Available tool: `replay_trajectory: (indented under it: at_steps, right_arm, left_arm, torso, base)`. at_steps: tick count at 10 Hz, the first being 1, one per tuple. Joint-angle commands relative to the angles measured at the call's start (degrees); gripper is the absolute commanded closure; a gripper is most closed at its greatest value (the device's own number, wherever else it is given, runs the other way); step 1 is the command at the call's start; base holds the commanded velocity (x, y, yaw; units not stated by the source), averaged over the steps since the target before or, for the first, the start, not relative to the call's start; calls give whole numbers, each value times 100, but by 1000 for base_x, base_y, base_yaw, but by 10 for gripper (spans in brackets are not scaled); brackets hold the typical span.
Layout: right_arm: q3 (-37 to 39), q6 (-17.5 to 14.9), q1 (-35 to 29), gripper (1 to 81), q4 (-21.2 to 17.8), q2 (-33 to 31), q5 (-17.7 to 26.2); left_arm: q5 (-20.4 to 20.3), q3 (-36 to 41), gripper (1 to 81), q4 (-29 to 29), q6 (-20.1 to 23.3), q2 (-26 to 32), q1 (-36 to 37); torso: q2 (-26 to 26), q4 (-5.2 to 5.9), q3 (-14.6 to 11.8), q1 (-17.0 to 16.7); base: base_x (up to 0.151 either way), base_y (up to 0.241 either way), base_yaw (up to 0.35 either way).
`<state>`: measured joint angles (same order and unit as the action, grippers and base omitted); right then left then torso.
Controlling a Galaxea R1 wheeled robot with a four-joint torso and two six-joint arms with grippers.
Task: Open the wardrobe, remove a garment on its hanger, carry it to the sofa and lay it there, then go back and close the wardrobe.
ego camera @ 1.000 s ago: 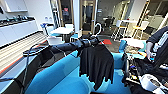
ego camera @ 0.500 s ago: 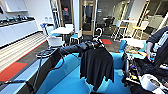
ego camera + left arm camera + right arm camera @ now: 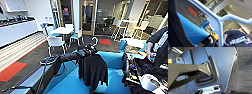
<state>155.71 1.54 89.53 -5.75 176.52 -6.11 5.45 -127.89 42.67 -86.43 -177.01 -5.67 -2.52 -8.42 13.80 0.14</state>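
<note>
Left gripper (image 3: 90, 50) hidden behind hanger (image 3: 95, 40), garment (image 3: 92, 71).

The black shirt (image 3: 92, 71) hung limp and upright from a pale hanger (image 3: 95, 40), whose hook stood at twelve o'clock above the collar. Both were suspended over the wide seat of the turquoise sofa (image 3: 113, 82), the hem falling toward six o'clock, near the cushion.
</note>
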Motion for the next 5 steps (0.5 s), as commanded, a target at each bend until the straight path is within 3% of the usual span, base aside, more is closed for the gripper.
replay_trajectory:
  at_steps: [1, 3, 5]
  right_arm:
    - [-24, 5, -79, 10, 22, 44, 338]
    - [-7, 13, -70, 10, 13, 44, 321]
    - [2, 5, -70, 10, -5, 44, 312]
  left_arm:
    - [53, -236, 811, 602, 91, 25, 1019]
    - [141, -175, 811, 725, 91, 262, 914]
    - [141, -105, 811, 769, 100, 525, 773]
  torso:
    - [0, 189, 0, 0]
    - [0, 339, 0, 0]
    - [0, 594, 0, 0]
  base:
    - [0, 0, 0]
    - [0, 0, 0]
    - [0, 0, 0]
